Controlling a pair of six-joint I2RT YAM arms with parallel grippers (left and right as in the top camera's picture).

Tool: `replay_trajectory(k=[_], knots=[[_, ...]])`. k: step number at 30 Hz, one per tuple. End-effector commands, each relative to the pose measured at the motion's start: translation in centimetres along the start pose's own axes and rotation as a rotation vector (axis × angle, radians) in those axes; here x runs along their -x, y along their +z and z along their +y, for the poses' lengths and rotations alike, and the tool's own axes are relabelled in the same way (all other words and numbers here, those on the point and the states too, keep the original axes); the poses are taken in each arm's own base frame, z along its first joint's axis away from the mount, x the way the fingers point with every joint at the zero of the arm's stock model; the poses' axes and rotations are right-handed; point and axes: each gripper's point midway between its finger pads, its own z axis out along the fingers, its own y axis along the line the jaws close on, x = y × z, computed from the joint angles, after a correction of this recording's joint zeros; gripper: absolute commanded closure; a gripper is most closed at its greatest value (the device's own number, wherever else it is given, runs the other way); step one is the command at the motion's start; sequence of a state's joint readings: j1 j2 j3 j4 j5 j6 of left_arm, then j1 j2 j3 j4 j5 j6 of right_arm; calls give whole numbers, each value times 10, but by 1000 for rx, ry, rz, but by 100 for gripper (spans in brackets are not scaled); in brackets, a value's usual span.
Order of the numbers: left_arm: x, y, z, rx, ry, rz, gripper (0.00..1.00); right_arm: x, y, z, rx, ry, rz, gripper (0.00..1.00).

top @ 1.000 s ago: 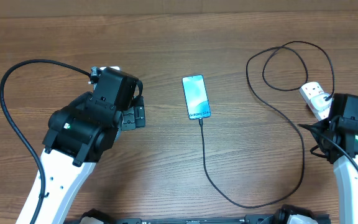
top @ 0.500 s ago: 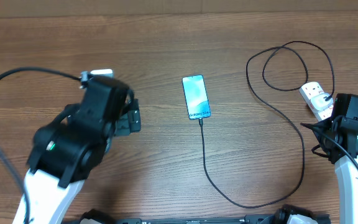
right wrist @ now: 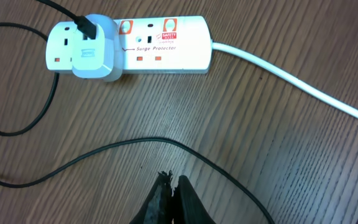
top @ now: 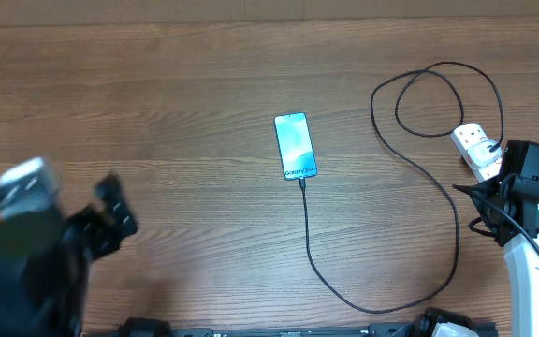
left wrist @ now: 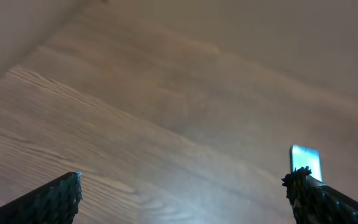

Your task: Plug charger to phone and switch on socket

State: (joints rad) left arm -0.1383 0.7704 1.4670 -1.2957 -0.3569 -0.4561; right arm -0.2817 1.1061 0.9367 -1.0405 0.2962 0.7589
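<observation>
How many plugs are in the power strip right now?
1: a white plug near the end of the power strip opposite its thick cord. None seems hidden.

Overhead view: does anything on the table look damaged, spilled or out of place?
Nothing stands out. The phone lies flat, screen up; the charger runs in loose loops from its lower end towards the socket, where a white plug sits. No damage visible.

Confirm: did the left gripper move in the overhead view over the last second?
Yes. The left gripper has retreated toward the lower-left corner of the overhead view, well away from the phone, which has stayed put.
</observation>
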Motion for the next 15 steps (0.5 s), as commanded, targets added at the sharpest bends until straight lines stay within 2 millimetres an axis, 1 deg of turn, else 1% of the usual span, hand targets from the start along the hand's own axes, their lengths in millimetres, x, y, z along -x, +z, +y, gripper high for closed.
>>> replay_trajectory(k=[1,3,7,11,15], knots=[[6,-28,19,11,-49,-98,0,7,-4,4,17,12,-15,96],[5,-41,26,1,-69,-139,0,6,-4,4,19,12,-12,96],[-2,-63,37,-21,-90,-192,0,6,-4,5,22,12,-9,96],[-15,-81,52,-14,-110,-224,0,5,-4,5,24,11,-7,96],[-32,-96,68,32,-137,-242,0,4,-4,3,17,8,-1,96]])
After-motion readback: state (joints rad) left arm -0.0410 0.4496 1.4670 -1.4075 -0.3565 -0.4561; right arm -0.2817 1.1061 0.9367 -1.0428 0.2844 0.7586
